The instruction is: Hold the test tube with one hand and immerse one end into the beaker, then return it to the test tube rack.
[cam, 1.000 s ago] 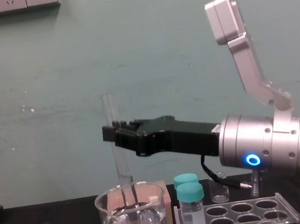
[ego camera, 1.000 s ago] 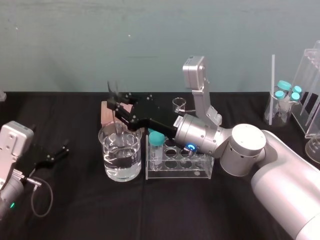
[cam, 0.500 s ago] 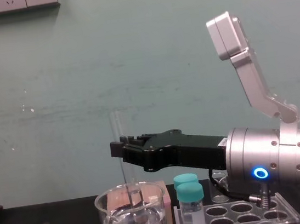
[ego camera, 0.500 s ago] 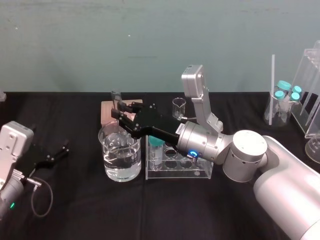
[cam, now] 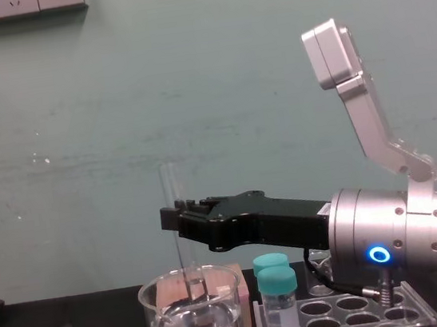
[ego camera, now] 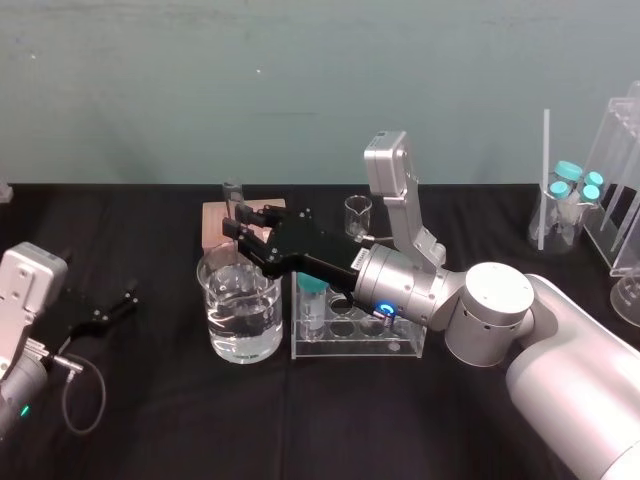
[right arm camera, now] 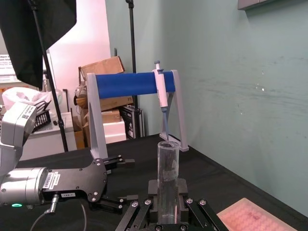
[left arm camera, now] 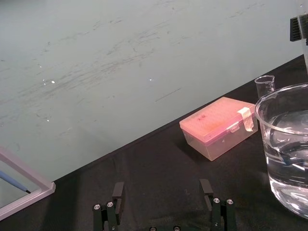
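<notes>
Black right gripper (ego camera: 240, 222) pinching long clear glass test tube (cam: 170, 184), now sitting lower, tip dipping into wide glass beaker (cam: 153, 324); left gripper (left arm camera: 162, 185) idling, spread.

Right gripper (ego camera: 237, 222): we held it over the beaker (ego camera: 222, 332), fingers clamped on the test tube (cam: 171, 192).
Left gripper (ego camera: 115, 308): parked left of the beaker, fingers apart.

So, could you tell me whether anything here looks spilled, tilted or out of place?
Nothing stands out. The right gripper holds the test tube upright, lower end inside the beaker; no water on the black cloth, the test tube rack stands level, the left gripper sits open at the left.
</notes>
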Robot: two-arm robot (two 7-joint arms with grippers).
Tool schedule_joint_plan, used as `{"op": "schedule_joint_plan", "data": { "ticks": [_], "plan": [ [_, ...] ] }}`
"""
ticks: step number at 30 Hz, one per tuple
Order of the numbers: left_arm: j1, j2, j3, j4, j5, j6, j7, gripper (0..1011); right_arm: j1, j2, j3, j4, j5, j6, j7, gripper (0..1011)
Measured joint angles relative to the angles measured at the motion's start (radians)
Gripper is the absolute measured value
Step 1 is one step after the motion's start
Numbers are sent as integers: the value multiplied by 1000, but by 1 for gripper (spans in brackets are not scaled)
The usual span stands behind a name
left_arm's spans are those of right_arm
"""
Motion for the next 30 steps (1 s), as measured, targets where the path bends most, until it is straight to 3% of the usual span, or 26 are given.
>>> {"op": "schedule_joint_plan", "data": {
  "ticks": [30],
  "plan": [
    [0, 0, 0, 0, 0, 0, 0, 1000, -3, 4, 4, -10, -2, 3, 0, 235]
  ]
}}
